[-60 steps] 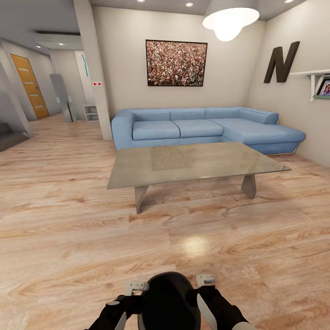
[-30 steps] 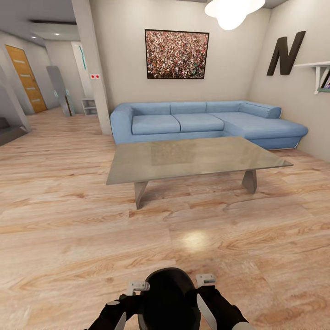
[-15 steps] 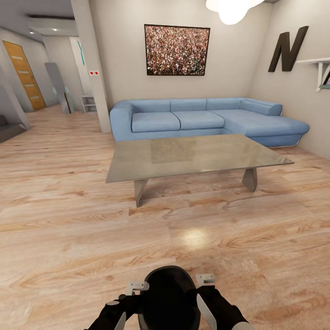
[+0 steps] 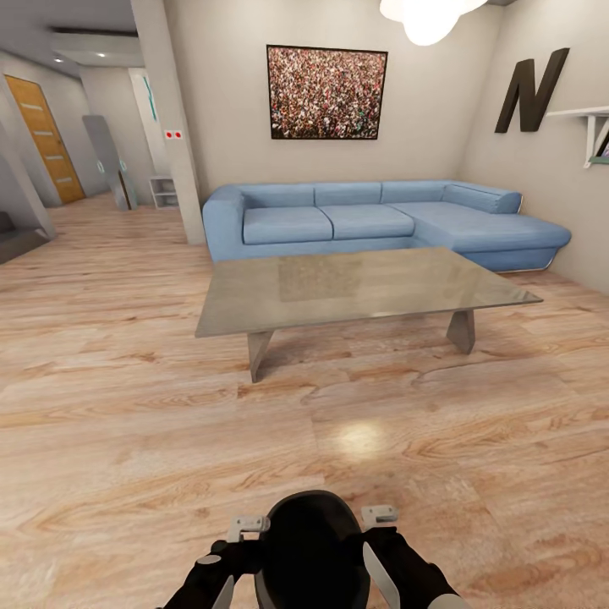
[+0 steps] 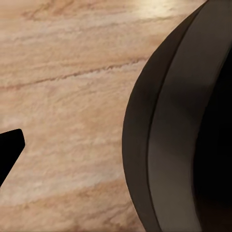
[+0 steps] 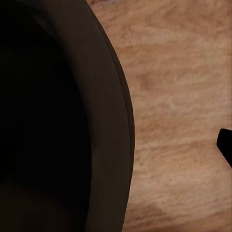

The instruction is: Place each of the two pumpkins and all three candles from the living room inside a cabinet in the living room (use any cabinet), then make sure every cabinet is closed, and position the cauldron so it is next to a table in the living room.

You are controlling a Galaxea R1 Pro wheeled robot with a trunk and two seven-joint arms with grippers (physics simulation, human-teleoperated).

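Living room, pale walls, wood-plank floor (image 4: pixel 127 406) running from the near foreground to the far wall and off into a hallway at the left.

Sofa (image 4: pixel 372 222): blue, L-shaped, against the far wall, chaise end toward the right wall.

Table (image 4: pixel 355 292): low, wide, grey glossy top on two angled legs, standing just in front of the sofa, well apart from the robot.

Picture (image 4: pixel 326 93): dark-framed, speckled multicolour, hung above the sofa.

Letter N (image 4: pixel 530 90): large, dark, mounted on the right wall beside a white shelf (image 4: pixel 584 118).

Pendant lamp (image 4: pixel 427 19): white, glowing, at the ceiling.

Door (image 4: pixel 35 139): orange wood, at the far end of the hallway.

Cauldron (image 4: pixel 311 551): black, round, open mouth upward, held low and close before the robot's trunk between both arms, over bare floor and short of the table. In the left wrist view its dark curved wall and rim (image 5: pixel 169 135) sit over the planks; in the right wrist view the dark interior and rim (image 6: pixel 72 121) show likewise.

Left gripper (image 4: pixel 247 529): pale fingers against the cauldron's left side; whether the jaws pinch the rim or merely press the wall, I cannot tell.

Right gripper (image 4: pixel 379 515): pale fingers against the cauldron's right side; jaw state likewise cannot be told.
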